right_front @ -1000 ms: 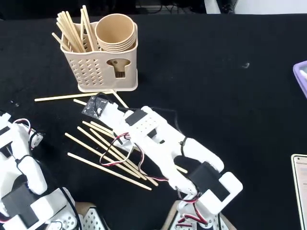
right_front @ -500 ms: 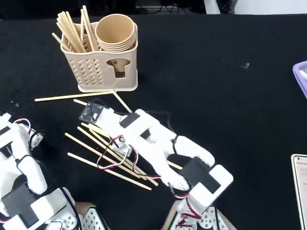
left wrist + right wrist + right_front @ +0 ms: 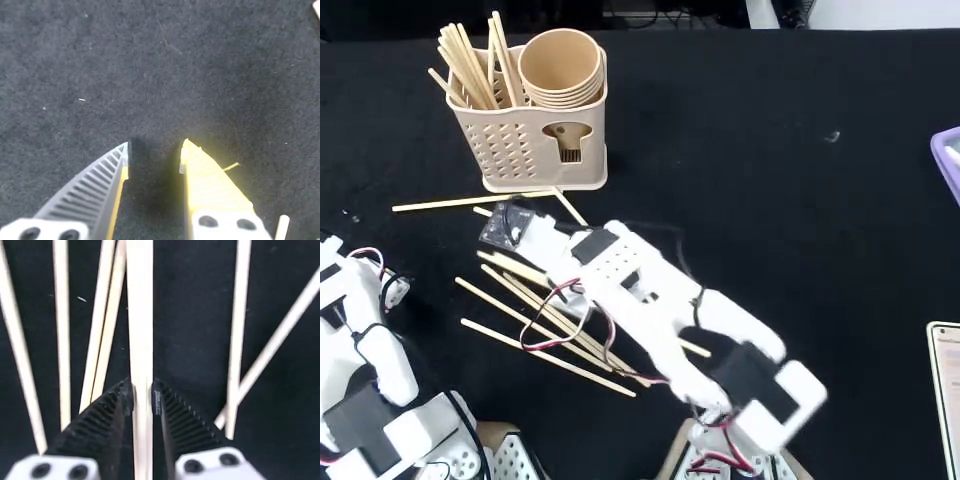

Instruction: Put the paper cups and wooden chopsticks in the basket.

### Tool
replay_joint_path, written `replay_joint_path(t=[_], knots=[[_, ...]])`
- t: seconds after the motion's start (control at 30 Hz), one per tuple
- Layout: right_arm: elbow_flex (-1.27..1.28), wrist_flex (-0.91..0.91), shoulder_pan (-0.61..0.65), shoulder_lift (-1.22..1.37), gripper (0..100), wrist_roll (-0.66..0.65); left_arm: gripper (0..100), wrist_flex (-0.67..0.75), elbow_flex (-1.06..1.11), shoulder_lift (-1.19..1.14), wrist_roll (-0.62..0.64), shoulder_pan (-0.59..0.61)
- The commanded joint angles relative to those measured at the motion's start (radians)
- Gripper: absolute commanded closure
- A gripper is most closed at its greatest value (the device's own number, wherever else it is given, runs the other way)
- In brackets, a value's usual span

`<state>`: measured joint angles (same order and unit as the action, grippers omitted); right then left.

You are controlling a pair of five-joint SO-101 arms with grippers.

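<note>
The right gripper (image 3: 142, 385) sat low over the loose chopsticks (image 3: 520, 346) on the black table (image 3: 770, 200). Its jaws were pinched almost together on two chopsticks (image 3: 140, 315) that ran straight between them. Whether they were lifted off the cloth I couldn't tell. Others lay fanned on both sides. The left gripper (image 3: 155, 145) hung over the cloth, jaws a little apart with nothing between. The basket (image 3: 542, 150) stood at the back left, with a stack of cups (image 3: 560, 65) and a bundle of sticks (image 3: 470, 65) upright in it.
</note>
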<state>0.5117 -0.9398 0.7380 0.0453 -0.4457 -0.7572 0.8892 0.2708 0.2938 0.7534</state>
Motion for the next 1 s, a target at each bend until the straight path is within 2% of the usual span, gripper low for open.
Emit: replay_joint_path(t=[0.0,0.33,0.53,0.7,0.8,0.97], knots=[[-0.042,-0.041,-0.015,-0.163,98.8,-0.002,82,0.009,-0.019,0.015,0.002,-0.001],[-0.143,-0.037,-0.015,-0.383,98.8,0.0,82,0.009,-0.019,0.015,0.002,-0.001],[-0.426,-0.032,-0.014,-0.414,98.8,0.005,82,0.009,-0.016,0.015,0.002,-0.001],[-0.677,-0.029,-0.014,-0.332,98.8,0.009,82,0.009,-0.016,0.015,0.002,-0.002],[-0.825,0.014,-0.014,-0.239,98.8,0.097,82,0.009,-0.015,0.015,0.002,-0.002],[-1.012,0.236,-0.032,-0.045,98.8,0.298,82,0.009,-0.012,0.015,0.002,-0.002]])
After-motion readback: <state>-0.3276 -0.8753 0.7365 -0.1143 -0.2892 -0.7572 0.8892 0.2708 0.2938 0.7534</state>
